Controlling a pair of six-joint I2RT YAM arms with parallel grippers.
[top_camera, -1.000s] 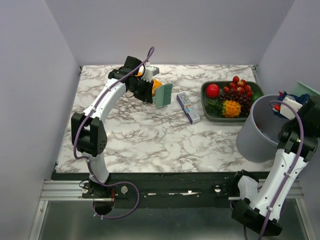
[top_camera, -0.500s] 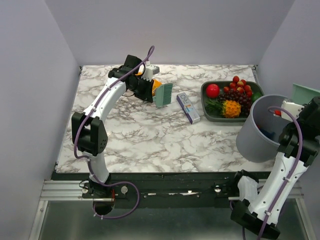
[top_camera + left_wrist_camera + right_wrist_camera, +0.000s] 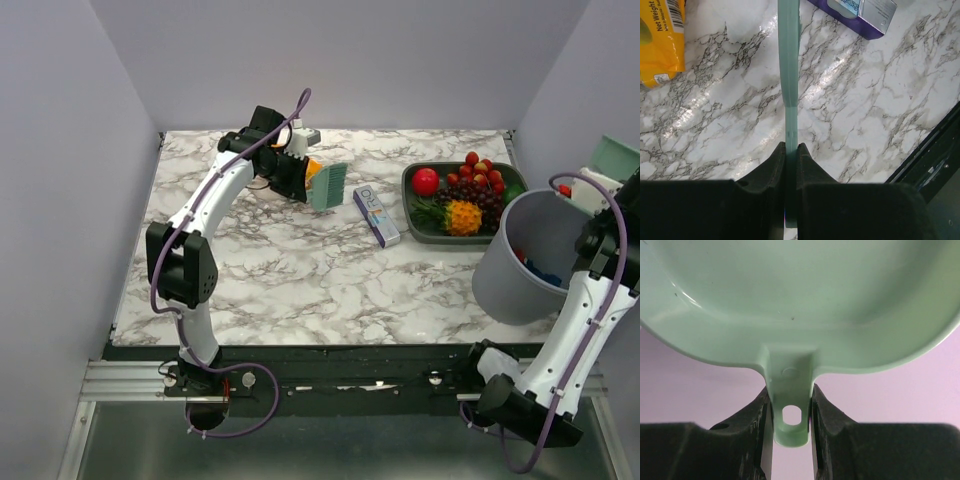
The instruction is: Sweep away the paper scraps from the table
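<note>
My left gripper (image 3: 303,182) is shut on the handle of a teal brush (image 3: 327,187) and holds it over the far middle of the marble table (image 3: 300,270). In the left wrist view the brush handle (image 3: 789,75) runs straight out from between the fingers (image 3: 771,162). My right gripper (image 3: 600,188) is shut on the handle of a mint green dustpan (image 3: 616,156), held up at the far right above the grey bin (image 3: 505,275). The pan (image 3: 800,295) fills the right wrist view and looks empty. A dark blue paper scrap (image 3: 546,268) shows inside the bin. I see no scraps on the table.
An orange snack bag (image 3: 313,170) lies just behind the brush; it also shows in the left wrist view (image 3: 660,40). A purple box (image 3: 376,215) lies mid-table. A dark green tray (image 3: 410,215) with fruit stands at the back right. Walls close in on both sides.
My right arm has lifted the dustpan up and to the right, away from the mouth of the bin. The left arm and brush have barely moved.
</note>
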